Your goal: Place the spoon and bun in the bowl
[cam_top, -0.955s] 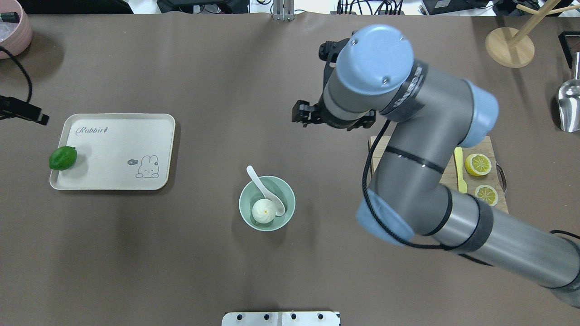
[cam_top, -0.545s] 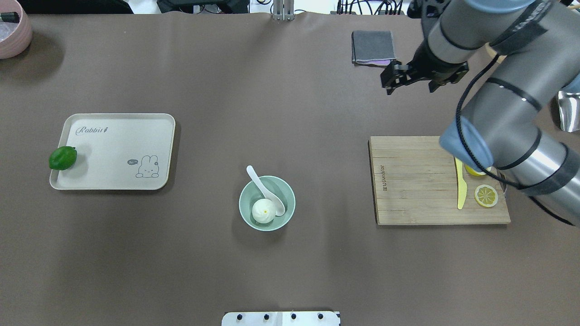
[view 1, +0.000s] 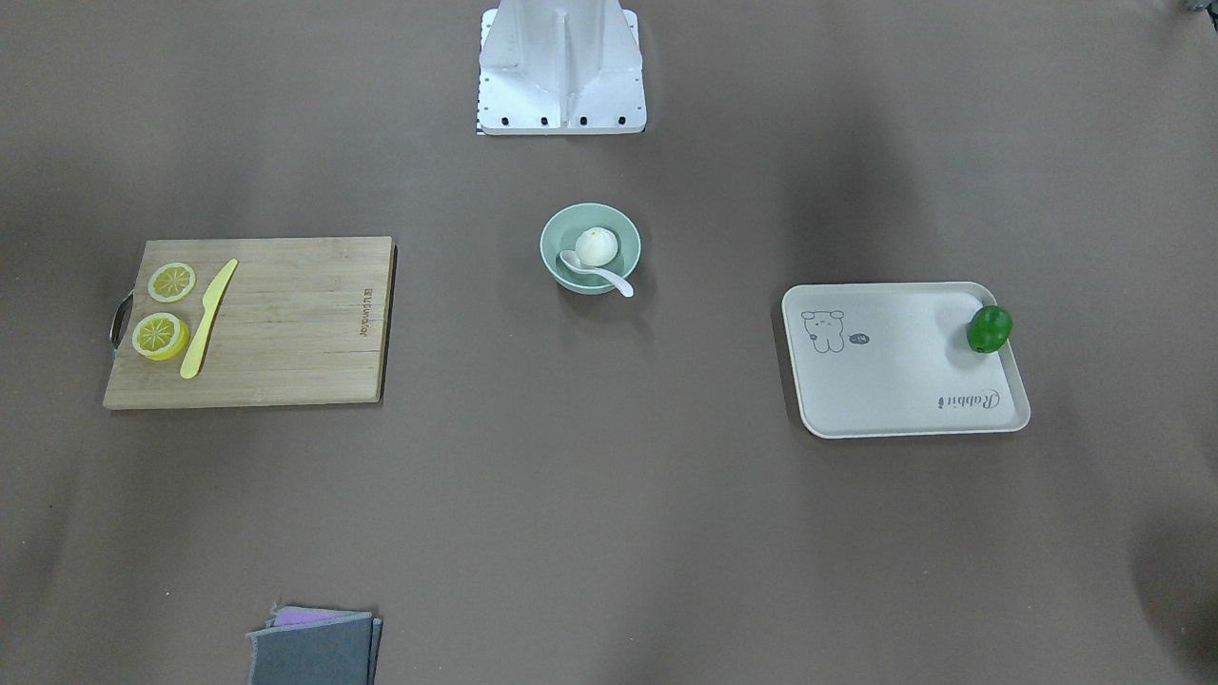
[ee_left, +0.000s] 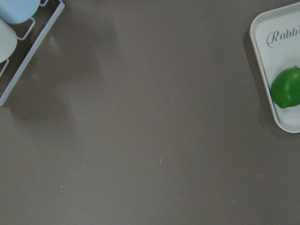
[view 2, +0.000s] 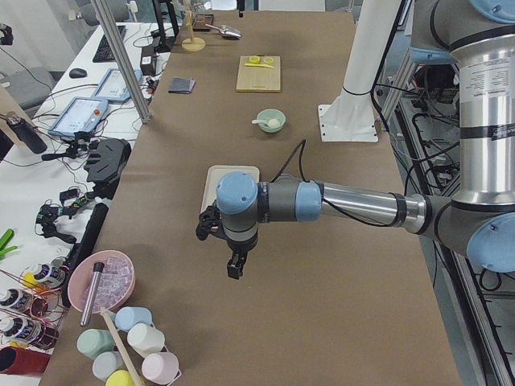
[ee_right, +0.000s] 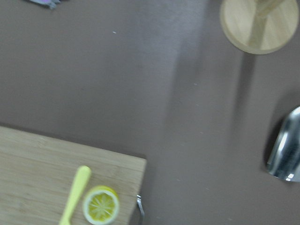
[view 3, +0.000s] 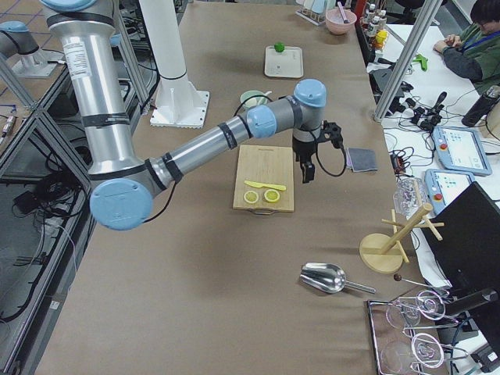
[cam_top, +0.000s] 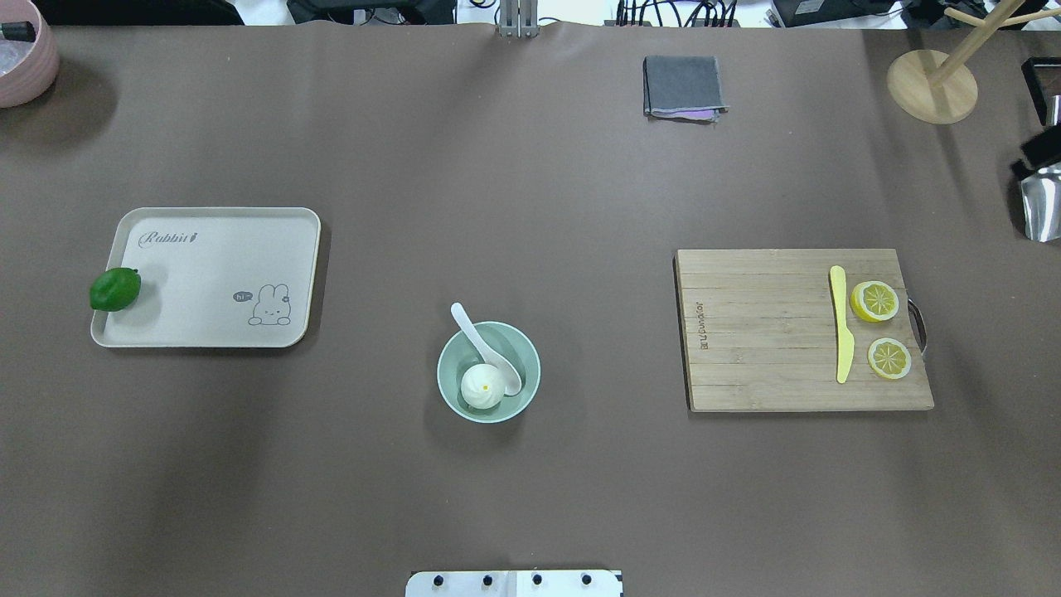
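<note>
The pale mint-green bowl (cam_top: pixel 448 352) stands at the table's middle, also in the front view (view 1: pixel 557 228). The white pleated bun (cam_top: pixel 483 386) lies inside it. The white spoon (cam_top: pixel 485 344) rests with its scoop in the bowl beside the bun and its handle over the rim. My right gripper's tip shows at the overhead view's right edge; neither gripper shows in the front view. In the left side view my left gripper (view 2: pixel 233 269) hangs over the table near the tray's end. In the right side view my right gripper (view 3: pixel 303 168) hangs beside the cutting board. Both are open.
A cream tray (cam_top: pixel 207 274) with a green lime (cam_top: pixel 114 289) lies on the left. A wooden cutting board (cam_top: pixel 763 332) with a yellow knife (cam_top: pixel 841 323) and two lemon slices (cam_top: pixel 875 300) lies on the right. A grey cloth (cam_top: pixel 681 86), wooden stand (cam_top: pixel 932 86) and metal scoop (cam_top: pixel 1040 203) are at the back right.
My right arm has swung from above the table's middle to the right and almost out of the overhead view. The bowl, bun and spoon have not moved.
</note>
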`<state>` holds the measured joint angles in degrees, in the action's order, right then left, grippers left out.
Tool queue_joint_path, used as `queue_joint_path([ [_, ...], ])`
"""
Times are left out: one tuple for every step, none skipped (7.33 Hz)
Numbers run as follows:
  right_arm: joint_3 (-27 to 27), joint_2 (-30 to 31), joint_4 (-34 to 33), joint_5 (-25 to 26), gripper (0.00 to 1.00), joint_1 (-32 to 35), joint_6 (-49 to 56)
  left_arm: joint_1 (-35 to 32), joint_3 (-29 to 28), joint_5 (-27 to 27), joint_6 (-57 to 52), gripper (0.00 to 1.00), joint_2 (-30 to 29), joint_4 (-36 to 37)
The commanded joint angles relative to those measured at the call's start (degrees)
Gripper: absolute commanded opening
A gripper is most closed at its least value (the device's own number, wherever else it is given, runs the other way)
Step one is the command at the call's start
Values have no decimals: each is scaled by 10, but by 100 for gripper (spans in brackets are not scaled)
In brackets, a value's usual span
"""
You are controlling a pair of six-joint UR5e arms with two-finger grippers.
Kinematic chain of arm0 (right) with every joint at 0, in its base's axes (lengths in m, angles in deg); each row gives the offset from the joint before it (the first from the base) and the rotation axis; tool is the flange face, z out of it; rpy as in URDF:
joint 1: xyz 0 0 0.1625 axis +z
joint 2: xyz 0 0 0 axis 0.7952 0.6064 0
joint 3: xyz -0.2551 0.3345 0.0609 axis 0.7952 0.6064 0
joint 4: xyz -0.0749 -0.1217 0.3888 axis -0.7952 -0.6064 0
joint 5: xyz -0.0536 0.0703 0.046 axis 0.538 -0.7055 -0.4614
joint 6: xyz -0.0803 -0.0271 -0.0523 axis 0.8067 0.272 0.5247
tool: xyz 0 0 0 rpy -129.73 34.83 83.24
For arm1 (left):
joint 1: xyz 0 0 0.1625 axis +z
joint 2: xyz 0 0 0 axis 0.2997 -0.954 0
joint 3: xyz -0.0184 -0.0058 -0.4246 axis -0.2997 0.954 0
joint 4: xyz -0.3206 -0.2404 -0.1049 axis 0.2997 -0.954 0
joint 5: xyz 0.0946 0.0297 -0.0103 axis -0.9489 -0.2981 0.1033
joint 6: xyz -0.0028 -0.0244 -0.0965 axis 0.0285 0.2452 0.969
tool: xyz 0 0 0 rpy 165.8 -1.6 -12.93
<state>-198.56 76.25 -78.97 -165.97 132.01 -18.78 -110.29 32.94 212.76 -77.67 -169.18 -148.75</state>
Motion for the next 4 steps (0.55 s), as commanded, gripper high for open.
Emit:
queue_joint_path([
  [5, 93, -5, -2, 100, 101, 131, -3, -27, -5, -2, 98, 9, -4],
  [11, 115, -4, -5, 100, 114, 131, -1, -44, -40, 5, 98, -13, 7],
  [12, 125, -5, -5, 100, 115, 131, 0, -38, -38, 61, 98, -21, 9],
  [18, 136, -2, -5, 100, 115, 131, 0, -33, -37, 90, 98, -22, 7],
])
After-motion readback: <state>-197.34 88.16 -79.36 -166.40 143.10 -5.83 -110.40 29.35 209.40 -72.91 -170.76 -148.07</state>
